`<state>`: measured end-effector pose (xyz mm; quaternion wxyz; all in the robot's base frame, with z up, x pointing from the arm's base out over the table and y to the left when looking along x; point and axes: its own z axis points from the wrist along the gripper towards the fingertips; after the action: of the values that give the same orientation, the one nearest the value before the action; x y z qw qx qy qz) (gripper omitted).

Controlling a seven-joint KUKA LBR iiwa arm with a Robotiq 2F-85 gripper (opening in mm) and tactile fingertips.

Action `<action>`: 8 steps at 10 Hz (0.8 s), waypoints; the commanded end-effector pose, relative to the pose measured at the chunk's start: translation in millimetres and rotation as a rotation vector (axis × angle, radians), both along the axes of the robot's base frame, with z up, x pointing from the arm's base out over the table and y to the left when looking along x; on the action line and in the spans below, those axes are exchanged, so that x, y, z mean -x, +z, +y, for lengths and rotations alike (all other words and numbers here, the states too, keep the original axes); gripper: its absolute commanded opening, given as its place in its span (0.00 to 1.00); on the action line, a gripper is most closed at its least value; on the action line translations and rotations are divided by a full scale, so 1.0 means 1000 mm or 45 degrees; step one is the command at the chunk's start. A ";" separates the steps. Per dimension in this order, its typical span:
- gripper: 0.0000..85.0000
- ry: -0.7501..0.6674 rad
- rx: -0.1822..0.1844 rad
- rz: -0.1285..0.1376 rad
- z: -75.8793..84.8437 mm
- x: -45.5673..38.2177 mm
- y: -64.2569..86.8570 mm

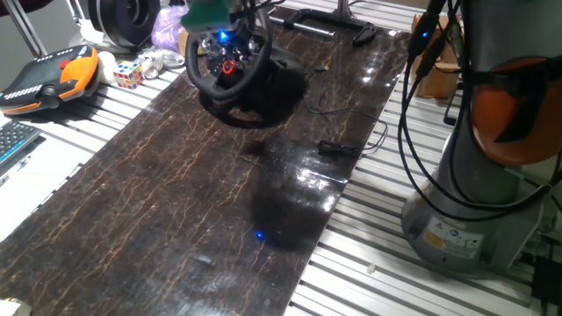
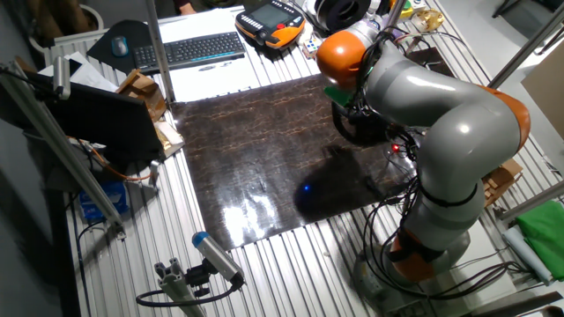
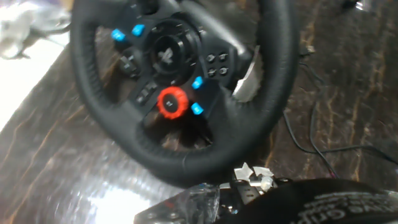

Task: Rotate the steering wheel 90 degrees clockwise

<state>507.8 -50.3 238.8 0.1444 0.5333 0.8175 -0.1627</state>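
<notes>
Hand view: black round leather-stitched steering wheel (image 3: 180,87) with thick rim filled the frame, tilted, its hub carrying a red round knob (image 3: 172,102) and small blue-lit buttons (image 3: 197,82). Wheel stood on a black base at the far end of the dark marble-patterned bench (image 1: 193,202), close under the arm's hand in both fixed views.

Pincer (image 1: 211,19): hovered at the upper rim of the wheel in one fixed view; whether it was wide, narrow or closed on the rim could not be told. A pale finger-like piece (image 3: 249,81) lay against the rim, right of the hub, in the hand view; it was the wheel's own shift paddle, not the pincer.

Step in hand, as judged: moving the pincer near the wheel. To turn the wheel clockwise well, the grip on the rim should be firm, the hand should travel along the rim's arc about the hub rather than in a straight line, and the base should not be dragged across the bench.

Hidden or unclear:
- Wheel mostly masked by the grey and orange arm (image 2: 441,114) in the other fixed view.
- Hand view blurred; top of the rim cut off.
- Base largely merged with shadow; its fixing not visible.
- Angle turned so far not readable.
</notes>
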 end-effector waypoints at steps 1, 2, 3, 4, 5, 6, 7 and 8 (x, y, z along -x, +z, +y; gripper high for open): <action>0.01 -0.781 0.004 0.005 -0.001 0.0004 0.000; 0.01 -0.792 0.000 0.023 -0.001 0.0005 0.000; 0.01 -0.797 0.003 0.037 0.000 0.0004 0.000; 0.01 -0.808 0.004 0.043 0.001 -0.0004 0.000; 0.01 -0.809 0.017 0.052 0.002 -0.0015 -0.001; 0.01 -0.812 0.040 0.055 0.002 -0.0009 0.000; 0.01 -0.813 0.049 0.058 0.003 -0.0004 0.001; 0.01 -0.814 0.038 0.068 0.003 -0.0003 0.002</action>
<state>508.1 -47.0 240.5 0.1064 0.6457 0.7263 -0.2101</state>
